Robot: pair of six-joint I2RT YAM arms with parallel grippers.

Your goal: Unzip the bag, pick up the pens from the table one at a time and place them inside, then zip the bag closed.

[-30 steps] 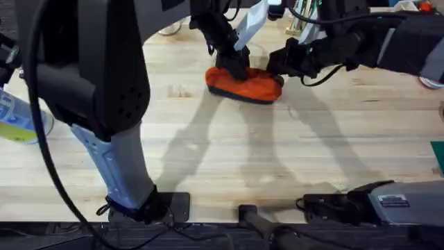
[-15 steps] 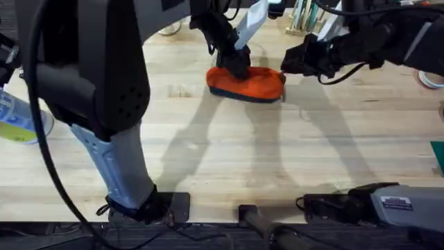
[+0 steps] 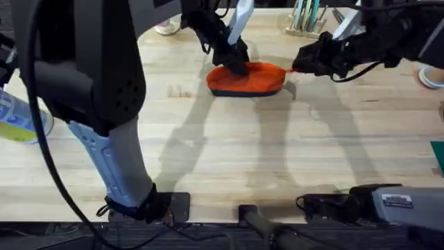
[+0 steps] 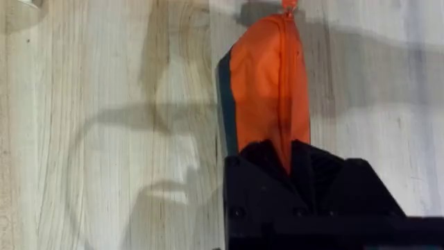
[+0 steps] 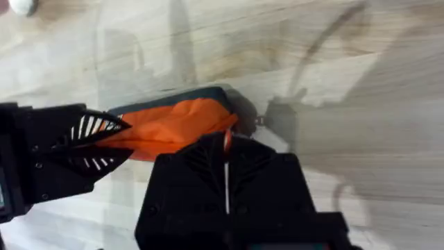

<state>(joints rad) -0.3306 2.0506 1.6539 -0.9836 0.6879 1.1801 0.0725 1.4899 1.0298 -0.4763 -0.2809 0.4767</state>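
A holder (image 3: 303,29) of upright blue-white sticks (image 3: 306,12) stands at the top edge, right of centre. A bottle (image 3: 15,119) with a yellow label lies at the left edge.

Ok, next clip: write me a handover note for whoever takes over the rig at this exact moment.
Left gripper: shut on the bag, pinching the fabric at its left end and holding it against the table.
Right gripper: shut at the bag's right end, on what looks like the zipper pull.
Bag: lying at the far middle of the table, orange side up, navy band toward the near edge, stretched between both grippers. In the left wrist view the zipper line looks closed along its length.
Done: both ends gripped.
Left: cannot tell whether any pens are inside; confirm the zipper state before releasing either end.
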